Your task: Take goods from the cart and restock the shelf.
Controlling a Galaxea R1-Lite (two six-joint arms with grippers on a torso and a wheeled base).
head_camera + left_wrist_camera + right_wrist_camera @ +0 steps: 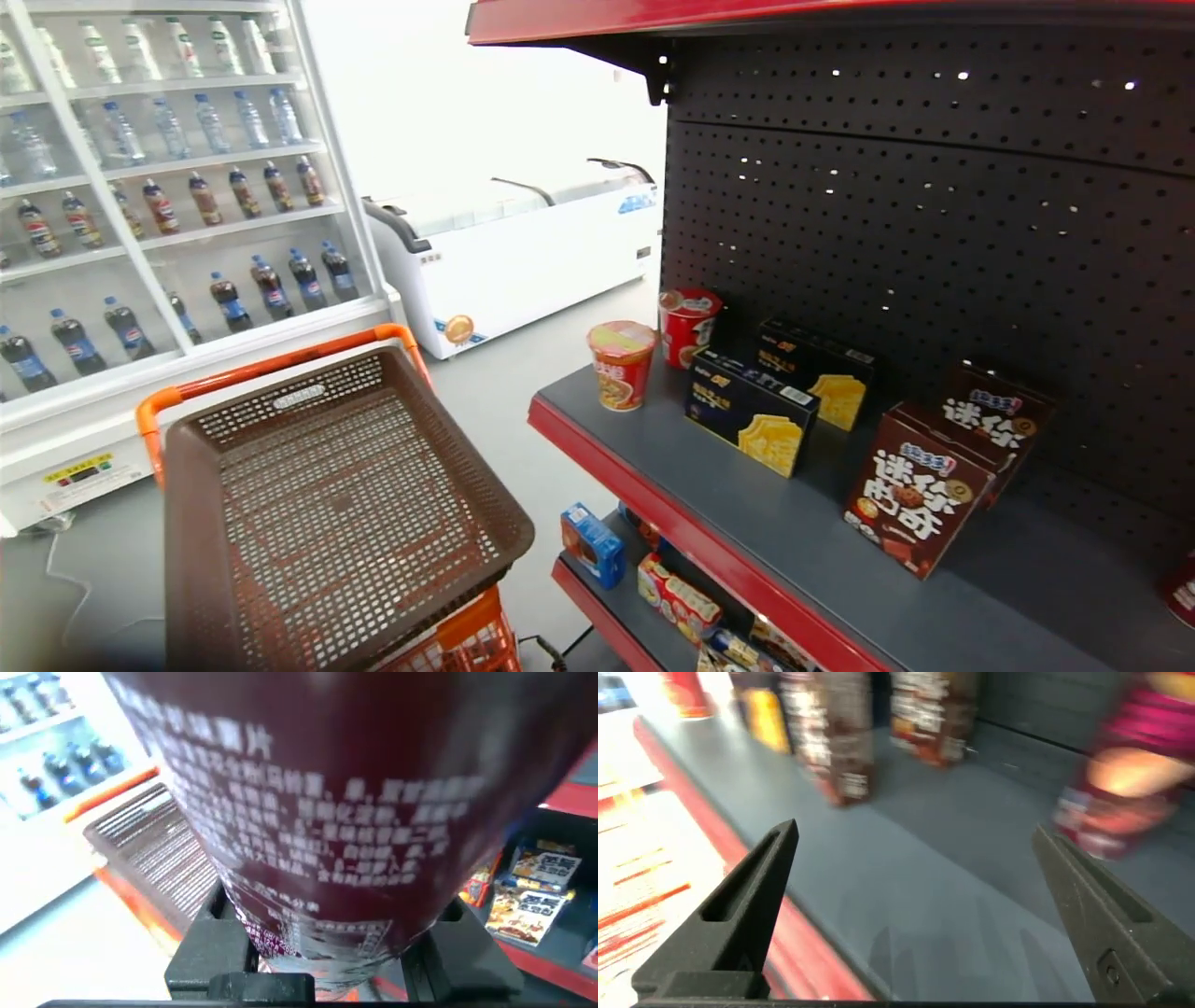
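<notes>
A dark red package with white print (336, 812) sits in my left gripper (332, 952), whose black fingers (213, 938) are shut on its sides. The brown mesh cart basket (327, 504) with orange handle lies below and behind it, also seen as the cart (140, 845). My right gripper (915, 840) is open, empty, hovering over the grey shelf board (906, 887). A pink and dark red package (1125, 784) rests on that board beyond one finger. The shelf (747, 532) holds two noodle cups (621, 364), two dark blue boxes (752, 411) and two brown cookie boxes (915, 495).
Black pegboard (934, 205) backs the shelf and a red shelf edge (653, 14) hangs overhead. A lower shelf carries a blue box (593, 544) and snack bags (537, 891). A glass drinks fridge (168, 205) and a white chest freezer (523, 252) stand beyond the cart.
</notes>
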